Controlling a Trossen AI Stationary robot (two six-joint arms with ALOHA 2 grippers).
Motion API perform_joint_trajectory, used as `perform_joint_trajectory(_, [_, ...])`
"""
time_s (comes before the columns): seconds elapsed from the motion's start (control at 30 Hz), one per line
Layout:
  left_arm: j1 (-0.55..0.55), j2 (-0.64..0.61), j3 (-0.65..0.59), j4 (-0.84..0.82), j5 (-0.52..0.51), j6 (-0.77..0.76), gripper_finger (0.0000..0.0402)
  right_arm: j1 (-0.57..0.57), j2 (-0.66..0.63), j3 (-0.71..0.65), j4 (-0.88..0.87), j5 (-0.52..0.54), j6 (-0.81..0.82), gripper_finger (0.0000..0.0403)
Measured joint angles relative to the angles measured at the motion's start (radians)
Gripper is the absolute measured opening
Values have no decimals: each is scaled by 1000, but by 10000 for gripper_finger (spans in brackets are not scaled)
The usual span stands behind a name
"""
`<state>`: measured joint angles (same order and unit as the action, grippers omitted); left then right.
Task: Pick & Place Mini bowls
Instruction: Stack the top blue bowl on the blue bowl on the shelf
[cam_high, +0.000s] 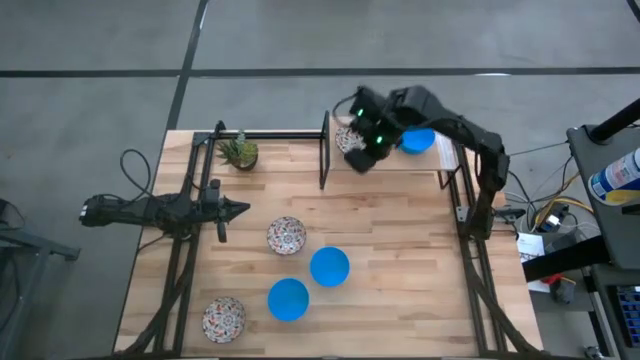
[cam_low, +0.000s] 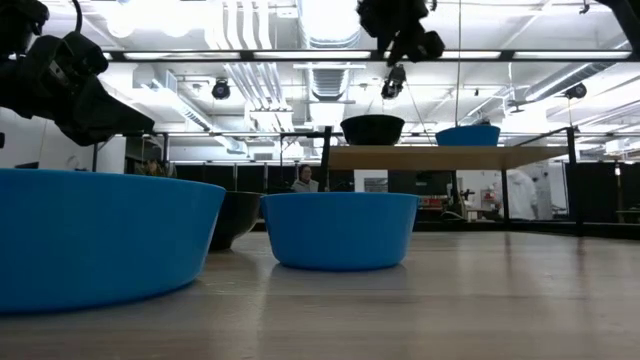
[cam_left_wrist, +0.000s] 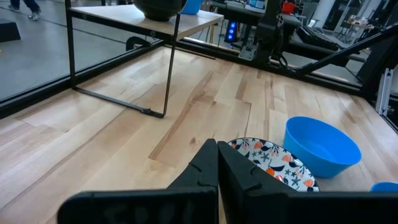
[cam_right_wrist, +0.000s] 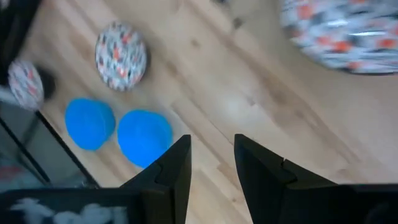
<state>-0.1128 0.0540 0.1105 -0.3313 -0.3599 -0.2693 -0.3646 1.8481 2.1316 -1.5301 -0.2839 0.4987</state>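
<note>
Two mini bowls stand on a raised wooden shelf (cam_high: 440, 160) at the table's far right: a floral one (cam_high: 350, 140) (cam_right_wrist: 345, 31) and a blue one (cam_high: 418, 140) (cam_low: 468, 134). My right gripper (cam_high: 368, 138) (cam_right_wrist: 211, 168) hovers open above the floral bowl, well clear of it in the low view (cam_low: 400, 40). On the table top rest two floral bowls (cam_high: 286, 236) (cam_high: 223, 318) and two blue ones (cam_high: 329, 267) (cam_high: 288, 300). My left gripper (cam_high: 238, 208) (cam_left_wrist: 217, 168) is shut and waits at the table's left, near the floral bowl (cam_left_wrist: 273, 165).
A small potted plant (cam_high: 240, 152) stands at the far left corner. The shelf rests on thin black metal legs (cam_left_wrist: 171, 68). Black frame rails (cam_high: 470, 230) run along the table's left and right sides. Bare wood lies between the shelf and the bowls.
</note>
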Motion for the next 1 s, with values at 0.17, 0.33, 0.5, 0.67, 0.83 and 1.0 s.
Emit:
perform_joint_trajectory(0.17, [0,0,0,0,0,0,0,131,38,-8,48,18,-3,115])
perform_joint_trajectory(0.33, [0,0,0,0,0,0,0,243,100,-12,136,51,-84,114])
perform_joint_trajectory(0.5, [0,0,0,0,0,0,0,323,187,-13,186,52,-158,116])
perform_joint_trajectory(0.67, [0,0,0,0,0,0,0,378,280,-13,184,55,-262,119])
perform_joint_trajectory(0.83, [0,0,0,0,0,0,0,401,369,-13,193,125,-371,117])
perform_joint_trajectory(1.0, [0,0,0,0,0,0,0,404,425,-13,210,125,-378,119])
